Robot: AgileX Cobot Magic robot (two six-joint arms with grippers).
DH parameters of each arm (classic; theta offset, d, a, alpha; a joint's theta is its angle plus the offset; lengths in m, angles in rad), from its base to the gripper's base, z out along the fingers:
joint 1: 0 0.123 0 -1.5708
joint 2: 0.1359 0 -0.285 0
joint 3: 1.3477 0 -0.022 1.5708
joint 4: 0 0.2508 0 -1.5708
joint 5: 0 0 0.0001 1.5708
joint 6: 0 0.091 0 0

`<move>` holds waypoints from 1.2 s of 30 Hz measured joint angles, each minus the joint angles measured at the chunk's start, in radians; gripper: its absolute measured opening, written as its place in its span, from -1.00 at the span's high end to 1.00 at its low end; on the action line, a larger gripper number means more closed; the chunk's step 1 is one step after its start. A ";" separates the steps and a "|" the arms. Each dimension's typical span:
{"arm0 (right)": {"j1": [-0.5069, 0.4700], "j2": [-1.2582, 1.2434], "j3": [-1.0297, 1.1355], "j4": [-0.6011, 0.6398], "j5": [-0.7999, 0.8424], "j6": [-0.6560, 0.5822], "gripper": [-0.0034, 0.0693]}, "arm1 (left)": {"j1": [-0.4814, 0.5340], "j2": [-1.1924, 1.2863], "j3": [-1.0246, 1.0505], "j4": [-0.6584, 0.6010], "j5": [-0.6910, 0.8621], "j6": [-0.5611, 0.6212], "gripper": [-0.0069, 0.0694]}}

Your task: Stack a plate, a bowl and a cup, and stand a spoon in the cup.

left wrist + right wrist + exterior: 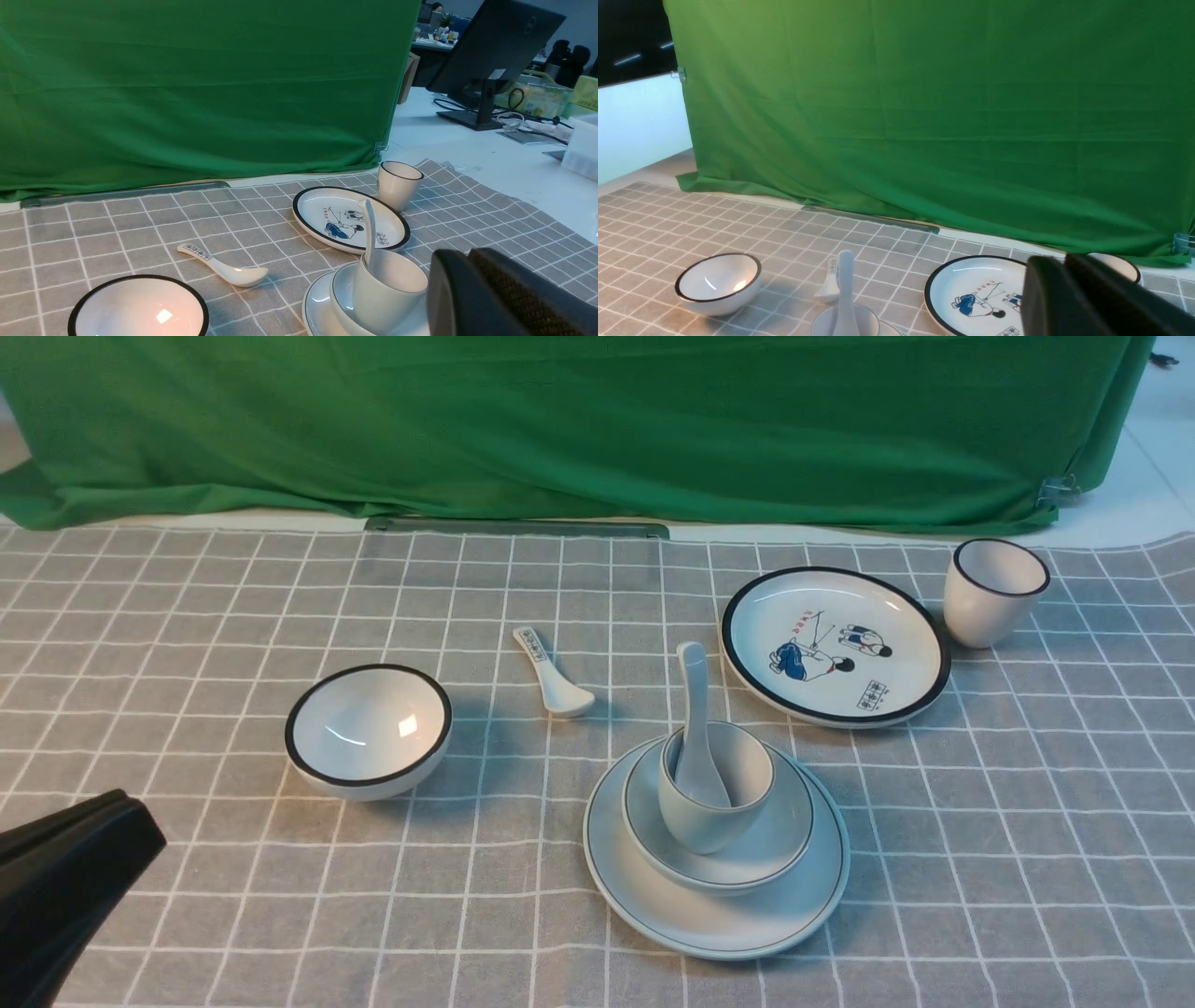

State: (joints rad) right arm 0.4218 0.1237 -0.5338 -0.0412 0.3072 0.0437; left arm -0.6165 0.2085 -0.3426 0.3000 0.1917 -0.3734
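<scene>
On the plate (653,905) the bowl (775,854), cup (714,821) and spoon (695,728) are standing stacked, nothing left; left gripper (140,831) is sitting clenched, right gripper (1064,280) unclear

the plate (719,915) lies on the tablecloth (1027,859), nearest the robot, right of centre. the bowl (775,845) sits on the plate; the cup (714,789) sits in the bowl; the spoon (695,723) stands in the cup. from this stack: second bowl (369,730) at 9 o'clock, small spoon (551,672) at 11 o'clock, figured plate (834,644) at 1 o'clock, second cup (992,591) beyond it at 2 o'clock.
</scene>
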 joint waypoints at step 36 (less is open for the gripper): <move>0.000 -0.002 0.000 -0.001 0.000 0.001 0.47 | 0.653 -0.207 0.349 -0.389 0.037 0.498 0.79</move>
State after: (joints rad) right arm 0.4218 0.1217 -0.5338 -0.0420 0.3073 0.0448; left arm 0.0369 0.0011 0.0062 -0.0888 0.2291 0.1245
